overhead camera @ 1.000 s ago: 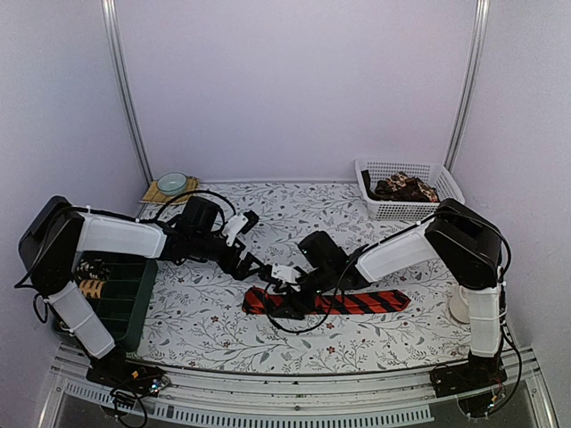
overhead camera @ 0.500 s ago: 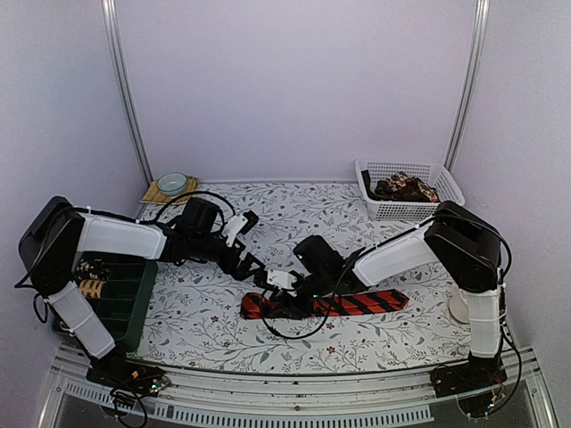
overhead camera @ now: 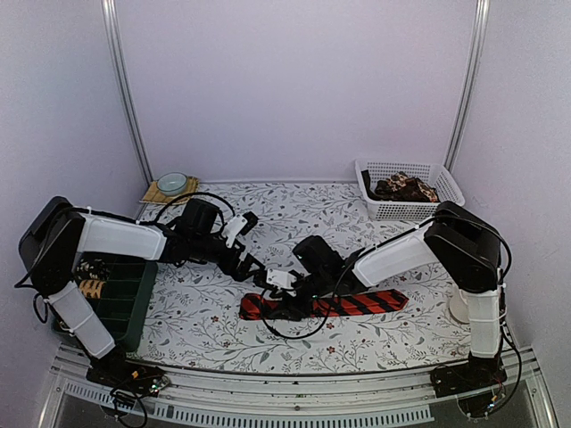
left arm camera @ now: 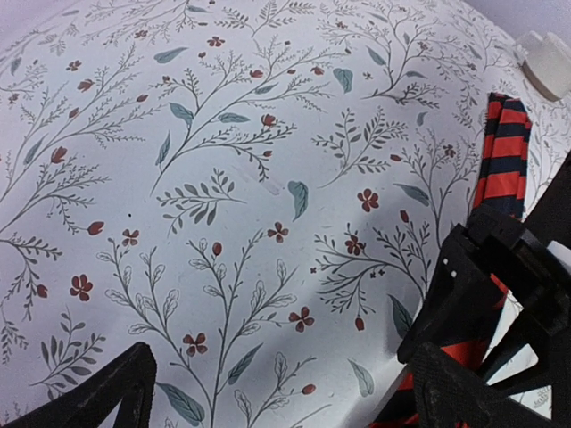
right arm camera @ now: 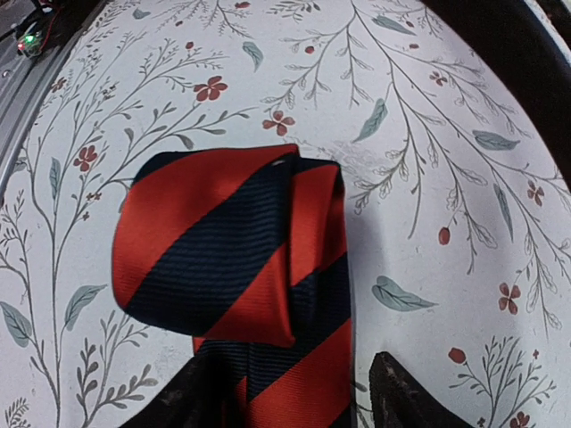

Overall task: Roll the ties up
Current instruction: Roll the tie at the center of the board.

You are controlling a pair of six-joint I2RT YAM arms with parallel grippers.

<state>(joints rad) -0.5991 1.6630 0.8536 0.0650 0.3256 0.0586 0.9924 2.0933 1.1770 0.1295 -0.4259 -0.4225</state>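
A red tie with black diagonal stripes [overhead camera: 357, 303] lies flat across the front of the table. Its left end is folded over on itself [right arm camera: 223, 241]. My right gripper [overhead camera: 287, 299] is low over that folded part, open. The strip [right arm camera: 303, 374] runs between its fingers; the left finger [right arm camera: 192, 397] overlaps the strip's edge and the right finger [right arm camera: 419, 392] stands clear of it. My left gripper [overhead camera: 259, 273] hovers just behind and to the left, wide open [left arm camera: 285, 401] over bare cloth, holding nothing. The tie's far stretch [left arm camera: 504, 152] shows in the left wrist view.
A white basket [overhead camera: 446, 183] at the back right holds brown-patterned ties [overhead camera: 406, 187]. A dark green bin [overhead camera: 125, 303] at the left holds small coils [overhead camera: 92, 288]. A bowl [overhead camera: 171, 183] stands at the back left, and a white round object [overhead camera: 458, 308] by the right arm.
My right gripper has edged left along the tie, and the tie's folded end has slid slightly left with it. Its jaws narrowed and reopened a little. The left arm has barely moved.
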